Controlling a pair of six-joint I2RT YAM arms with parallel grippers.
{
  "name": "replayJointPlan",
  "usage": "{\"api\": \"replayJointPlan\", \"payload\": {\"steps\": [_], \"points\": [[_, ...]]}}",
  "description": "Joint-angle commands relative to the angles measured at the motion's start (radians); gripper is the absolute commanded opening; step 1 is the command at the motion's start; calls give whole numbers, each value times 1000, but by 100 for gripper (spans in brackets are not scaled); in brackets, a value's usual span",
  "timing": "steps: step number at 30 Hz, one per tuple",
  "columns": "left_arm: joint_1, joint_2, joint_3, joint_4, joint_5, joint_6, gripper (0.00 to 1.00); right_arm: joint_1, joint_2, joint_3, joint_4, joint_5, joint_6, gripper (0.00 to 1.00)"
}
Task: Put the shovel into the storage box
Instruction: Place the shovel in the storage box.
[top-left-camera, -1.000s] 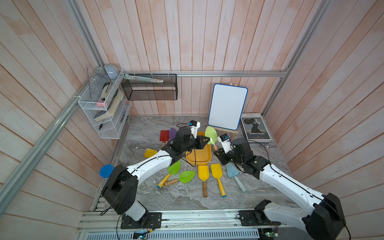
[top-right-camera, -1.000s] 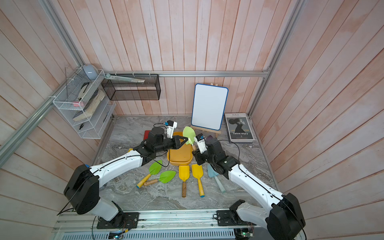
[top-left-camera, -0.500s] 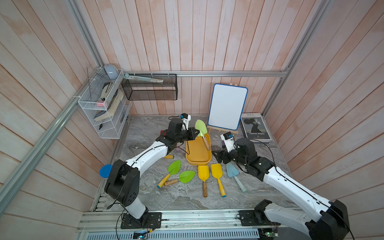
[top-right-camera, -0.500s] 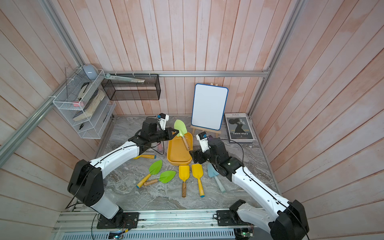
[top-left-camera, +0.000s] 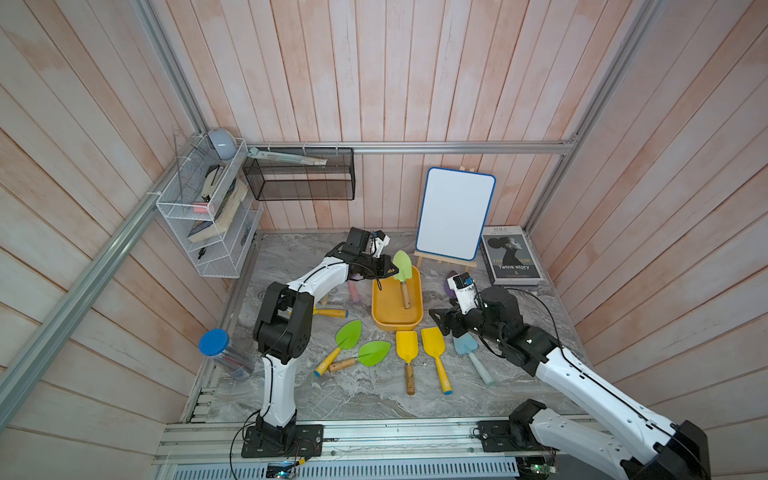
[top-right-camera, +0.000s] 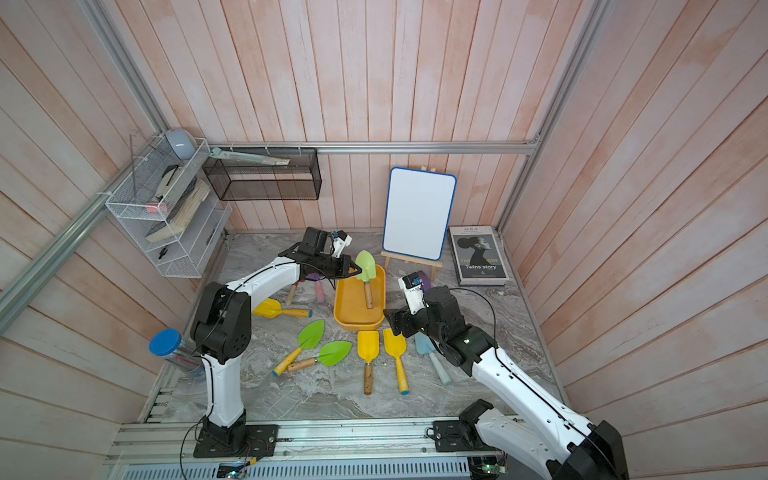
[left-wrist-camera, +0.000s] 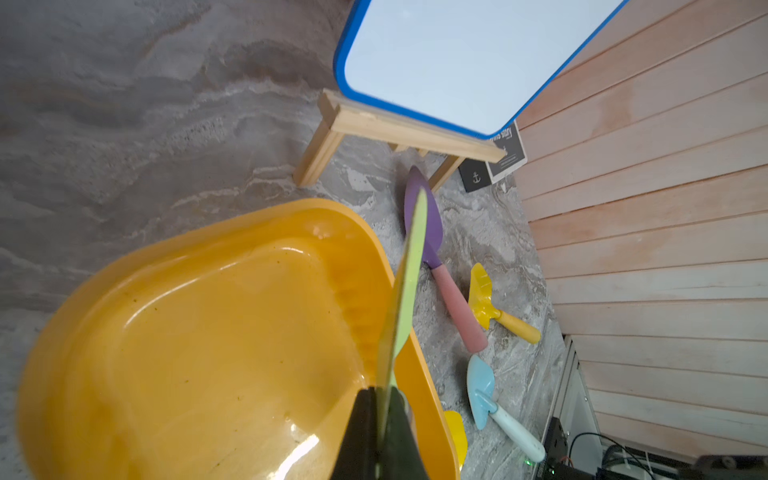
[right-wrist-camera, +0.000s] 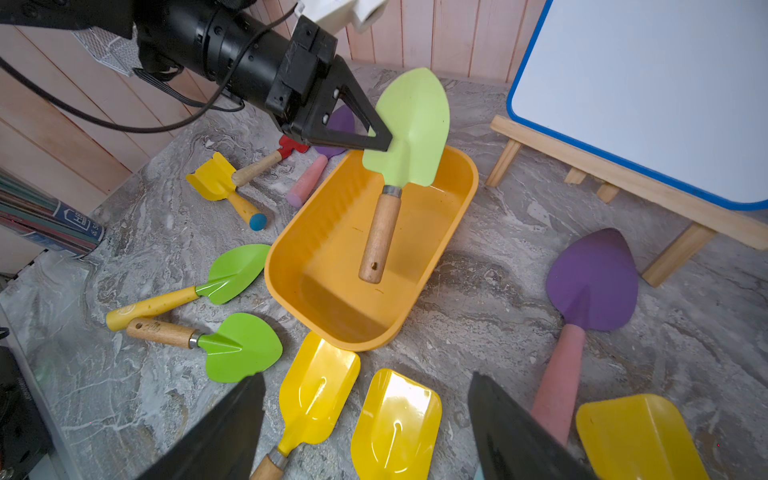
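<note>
Pinching the pale-green shovel (right-wrist-camera: 409, 124) by 1 blade edge, left gripper (right-wrist-camera: 384, 143) hangs it handle-down, handle tip inside the storage box (right-wrist-camera: 328, 257) rim: release should drop it in. Right gripper (right-wrist-camera: 361, 380) hovers just outside the box, jaws spread, empty, clear of the drop.

You are looking at a light-green shovel (right-wrist-camera: 409, 124), tan-handled, a yellow-orange storage box (right-wrist-camera: 316, 220) and a grey-veined marbled table (right-wrist-camera: 478, 291).

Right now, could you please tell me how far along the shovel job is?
Done: the left gripper is shut on the light-green shovel, by its blade. In hand: its handle hangs down into the storage box. Left: letting go so it lies inside. The right gripper is open, empty.
</note>
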Motion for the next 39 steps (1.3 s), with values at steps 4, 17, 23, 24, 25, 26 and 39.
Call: {"api": "replayJointPlan", "payload": {"steps": [4,17,23,24,25,26,39], "points": [[-23,36,28,-41,24,20,0,-11,12,-1,12,0,-10,82],[-32,122,57,-85,-34,-31,0,-15,35,-4,22,-12,-9,82],[-35,175,121,-140,-24,-37,0,-18,39,-9,26,-16,-10,82],[-36,185,135,-155,-25,-36,0,-19,40,-9,26,-17,-12,82],[-36,193,148,-169,-25,-34,0,-20,41,-8,25,-17,-13,82],[-36,201,160,-185,-25,-31,0,-22,44,-8,26,-17,-14,82],[-42,268,262,-317,-52,-22,5,-31,46,-6,28,-24,-20,82]]}}
